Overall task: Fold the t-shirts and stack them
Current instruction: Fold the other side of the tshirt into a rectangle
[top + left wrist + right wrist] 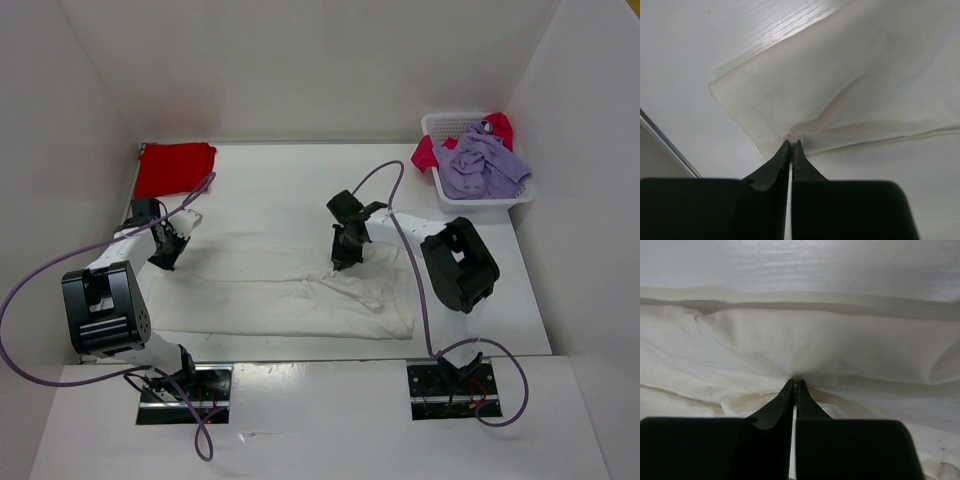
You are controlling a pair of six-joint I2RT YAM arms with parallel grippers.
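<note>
Pinching the off-white t-shirt (290, 290) spread on the table (300, 180), with left gripper (791, 145) clamped on its hemmed corner and right gripper (794, 382) clamped inside its far edge. Risking a skewed fold if pulled unevenly, or slippage from such thin bites.

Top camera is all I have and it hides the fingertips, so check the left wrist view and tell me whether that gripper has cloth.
Observer: It does. The left gripper is shut on the off-white shirt, pinching it just beside a hemmed corner with visible stitching.
Operator: Now check the right wrist view and report the same.
Observer: The right gripper is shut as well, with the same shirt puckered into its tips, below a long fold that runs across the view.
</note>
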